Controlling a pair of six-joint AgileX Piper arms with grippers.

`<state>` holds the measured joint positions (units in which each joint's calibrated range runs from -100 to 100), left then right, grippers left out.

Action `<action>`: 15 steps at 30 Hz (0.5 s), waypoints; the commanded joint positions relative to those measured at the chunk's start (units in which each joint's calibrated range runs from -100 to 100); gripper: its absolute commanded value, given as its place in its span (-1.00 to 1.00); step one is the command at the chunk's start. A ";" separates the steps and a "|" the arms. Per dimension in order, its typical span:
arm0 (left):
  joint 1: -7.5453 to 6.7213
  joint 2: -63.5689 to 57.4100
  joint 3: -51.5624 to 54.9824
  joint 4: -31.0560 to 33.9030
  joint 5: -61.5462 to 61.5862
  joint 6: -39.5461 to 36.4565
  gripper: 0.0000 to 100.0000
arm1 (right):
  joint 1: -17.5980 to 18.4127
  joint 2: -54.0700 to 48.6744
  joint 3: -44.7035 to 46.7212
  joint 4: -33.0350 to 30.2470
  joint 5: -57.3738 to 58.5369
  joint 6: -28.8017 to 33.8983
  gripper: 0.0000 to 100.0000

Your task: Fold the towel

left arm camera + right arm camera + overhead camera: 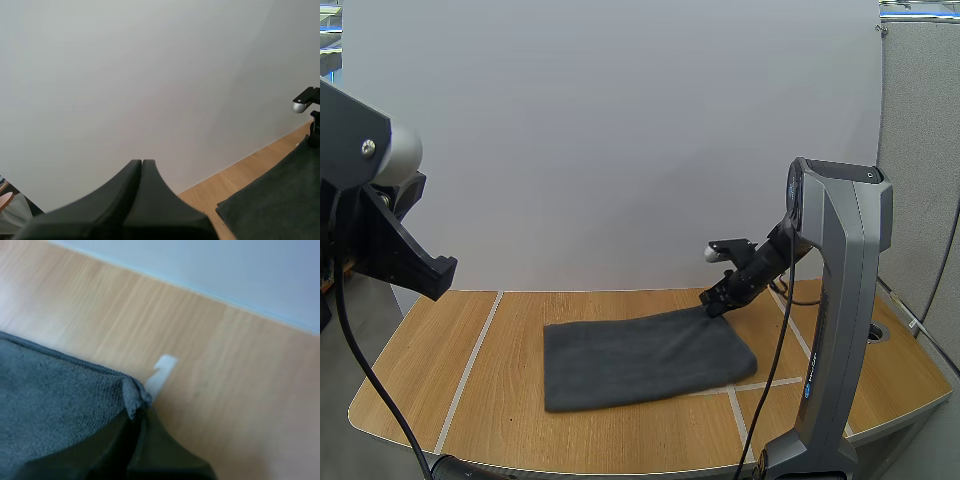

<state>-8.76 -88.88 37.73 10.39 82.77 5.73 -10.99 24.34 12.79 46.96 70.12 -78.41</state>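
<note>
- Currently, the right gripper is closed on a corner of the grey towel, with the cloth pinched between its tips.
- That corner is the towel's far right one, seen just right of centre in the high view.
- The rest of the towel is spread flat across the lower middle of the wooden surface.
- The left gripper is shut on nothing, its fingers pressed together as one dark wedge.
</note>
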 commanded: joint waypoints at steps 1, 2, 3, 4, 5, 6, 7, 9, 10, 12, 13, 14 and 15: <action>0.08 0.03 0.12 -0.26 0.08 -0.71 -1.00 | -2.11 -0.14 -4.90 -0.48 3.05 0.48 -1.00; 0.08 0.03 0.12 -0.26 0.08 -0.71 -1.00 | -2.48 -0.14 -5.55 -0.72 4.16 1.13 -1.00; 0.08 0.03 0.12 -0.26 0.08 -0.71 -1.00 | -2.63 -0.14 -5.96 -0.86 4.80 1.25 -1.00; 0.08 0.03 0.12 -0.26 0.08 -0.71 -1.00 | -2.86 -0.14 -6.02 -1.44 5.12 1.25 -1.00; 0.08 0.03 0.26 -0.26 -0.32 -0.71 -1.00 | -2.97 -0.14 -6.02 -1.91 5.12 1.25 -1.00; 0.08 0.03 0.94 -0.26 -1.22 -0.71 -1.00 | -3.06 -0.14 -6.02 -2.35 5.12 1.25 -1.00; 0.08 0.03 1.40 -0.26 -1.56 -0.71 -1.00 | -3.05 -0.14 -6.02 -2.70 5.12 1.25 -1.00; 0.08 0.03 3.17 -0.26 -3.15 -0.71 -1.00 | -3.05 -0.14 -6.02 -3.06 5.78 1.25 -1.00; 0.08 0.03 4.16 -0.26 -3.96 -0.79 -1.00 | -3.05 -0.14 -6.02 -3.15 5.92 1.25 -1.00; 0.08 0.03 5.91 -0.26 -5.34 -1.29 -1.00 | -3.05 -0.14 -6.02 -3.30 6.11 1.25 -1.00; 0.08 0.03 7.34 -0.26 -6.55 -1.64 -1.00 | -3.05 -0.14 -6.02 -3.60 6.11 1.75 -1.00; 0.08 0.03 8.52 -0.26 -7.81 -1.64 -1.00 | -3.05 -0.14 -6.02 -3.71 6.11 2.31 -1.00; 0.08 0.03 9.40 -0.26 -9.01 -1.64 -1.00 | -3.05 -0.14 -6.02 -3.86 6.30 2.68 -1.00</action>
<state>-8.76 -88.88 40.22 10.39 81.06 5.73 -13.80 24.34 7.33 44.33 74.48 -77.08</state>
